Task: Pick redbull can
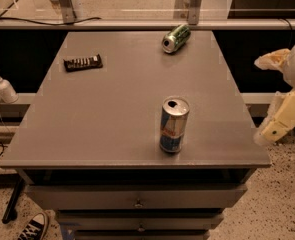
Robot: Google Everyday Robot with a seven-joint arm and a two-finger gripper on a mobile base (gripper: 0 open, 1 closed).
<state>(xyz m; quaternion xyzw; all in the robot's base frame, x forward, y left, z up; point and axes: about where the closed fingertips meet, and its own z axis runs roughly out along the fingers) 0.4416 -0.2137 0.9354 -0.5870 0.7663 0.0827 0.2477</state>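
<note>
Three things sit on the grey worktop [112, 114], which tops a cabinet of drawers [137, 196] on a speckled floor. Behind it I see a rail with metal posts; on a ledge at the left stands a white pump bottle [4, 88], and a black sneaker [34, 226] pokes in at the bottom left.

The redbull can [174, 125] stands upright near the front edge, right of centre, with its silver top and opening facing up. Its blue and silver panels carry red marks, but I cannot read any lettering. A green can [176, 38] lies on its side at the far edge, and a dark wrapped bar [83, 62] lies far left; neither label is readable.

My gripper [261, 98] hangs off the worktop's right side, well apart from the redbull can, its cream fingers [282, 118] spread and holding nothing.
</note>
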